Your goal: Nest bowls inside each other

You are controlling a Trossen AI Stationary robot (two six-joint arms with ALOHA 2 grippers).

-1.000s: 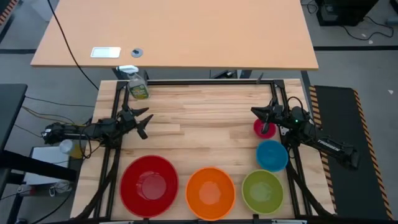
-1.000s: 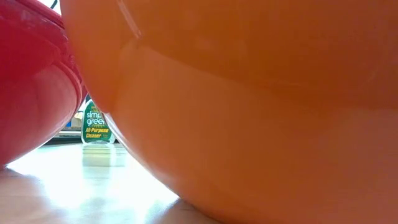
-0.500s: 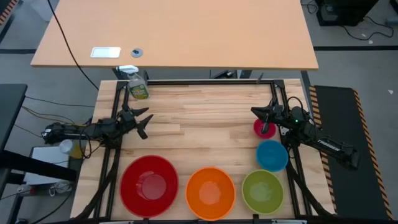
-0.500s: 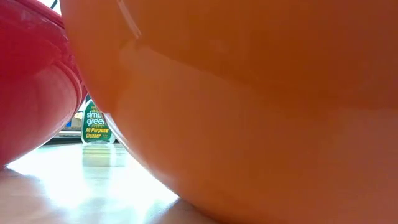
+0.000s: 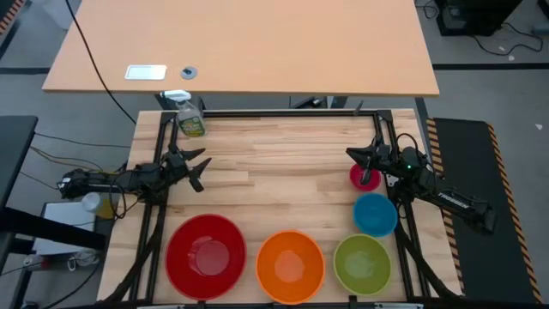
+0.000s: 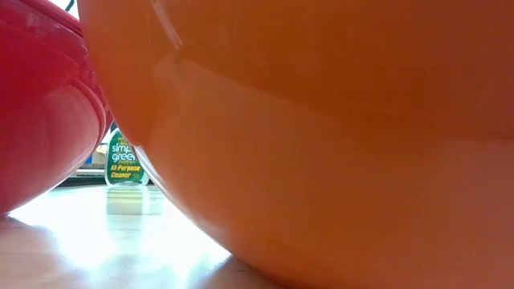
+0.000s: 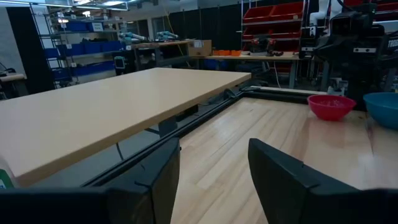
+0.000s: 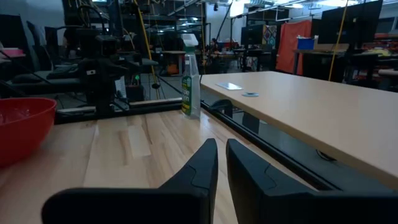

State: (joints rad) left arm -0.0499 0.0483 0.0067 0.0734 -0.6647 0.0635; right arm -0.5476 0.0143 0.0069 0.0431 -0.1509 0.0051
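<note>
Five bowls rest on their bases on the wooden table. Along the near edge stand the red bowl, the orange bowl and the green bowl. The blue bowl and the small pink bowl sit at the right edge. My left gripper hovers open at the left side, pointing level across the table, with nothing between its fingers. My right gripper is shut and empty, level, just beyond the pink bowl. From my left wrist I see the pink bowl and the blue bowl far off.
A yellow-green spray bottle stands at the far left corner of the table. A black frame rail runs along the far edge. A lighter desk lies beyond it. The orange bowl fills most of the low view.
</note>
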